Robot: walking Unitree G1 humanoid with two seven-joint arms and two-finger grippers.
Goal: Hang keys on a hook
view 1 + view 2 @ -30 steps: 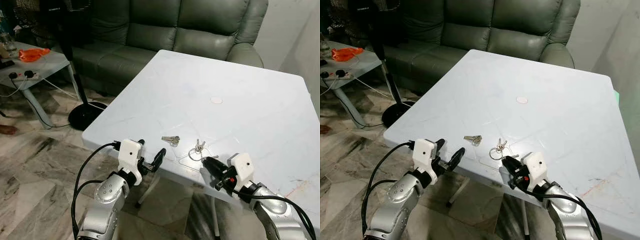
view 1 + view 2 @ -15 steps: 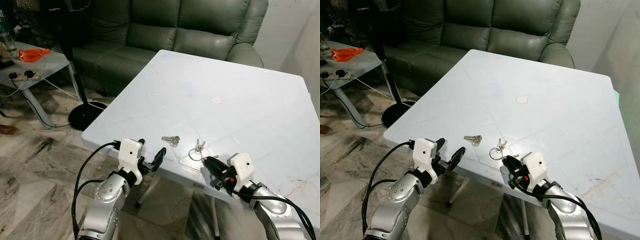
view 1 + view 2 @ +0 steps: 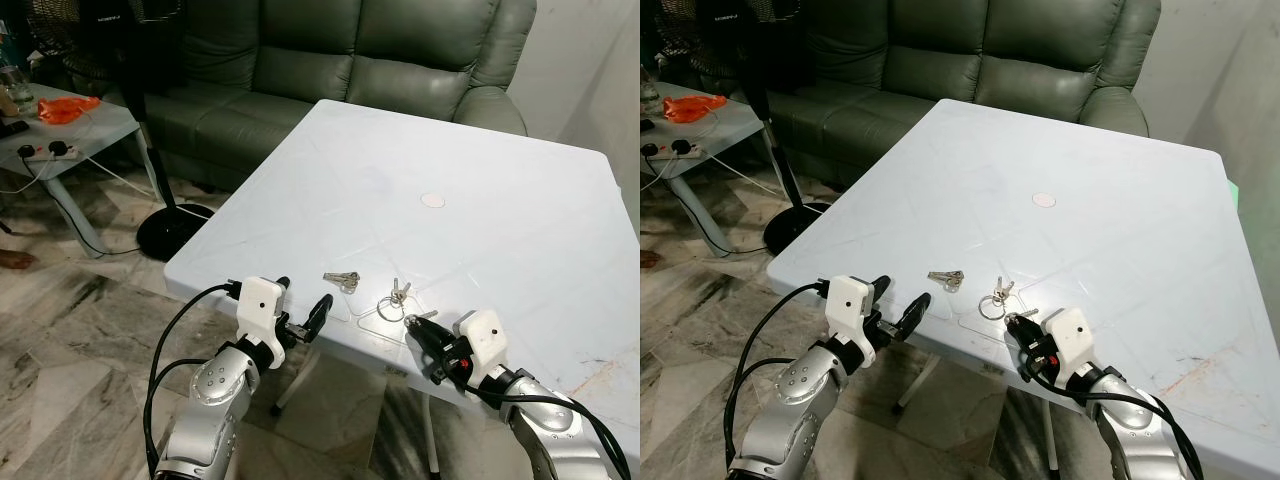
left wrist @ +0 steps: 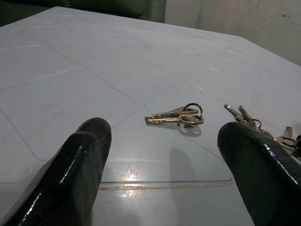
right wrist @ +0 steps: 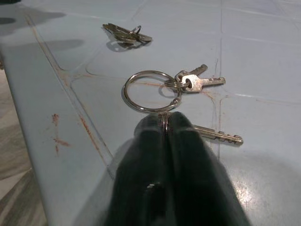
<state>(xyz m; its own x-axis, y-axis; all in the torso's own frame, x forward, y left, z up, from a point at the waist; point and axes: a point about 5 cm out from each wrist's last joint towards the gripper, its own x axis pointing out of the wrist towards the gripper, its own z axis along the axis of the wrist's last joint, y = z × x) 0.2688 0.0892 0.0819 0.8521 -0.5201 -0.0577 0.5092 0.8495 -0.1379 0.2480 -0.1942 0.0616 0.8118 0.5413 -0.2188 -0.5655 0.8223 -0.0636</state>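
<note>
Keyring [image 5: 151, 91] pinched at its near edge in my right gripper [image 5: 164, 123], keys trailing away; left gripper [image 4: 164, 155] spread wide, idle.

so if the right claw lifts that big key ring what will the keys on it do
The keys hang loosely from the big key ring, so they would likely swing and slide downward. The ring is thin wire, and the right claw pinches only its edge, so it may twist. It looks light.

The white table [image 3: 480, 180] is being viewed from the head, forward and downward, by both eye cameras. It is being seen low and close by each wrist camera, and the small key bunch [image 4: 176, 115] is being shared by all.
</note>
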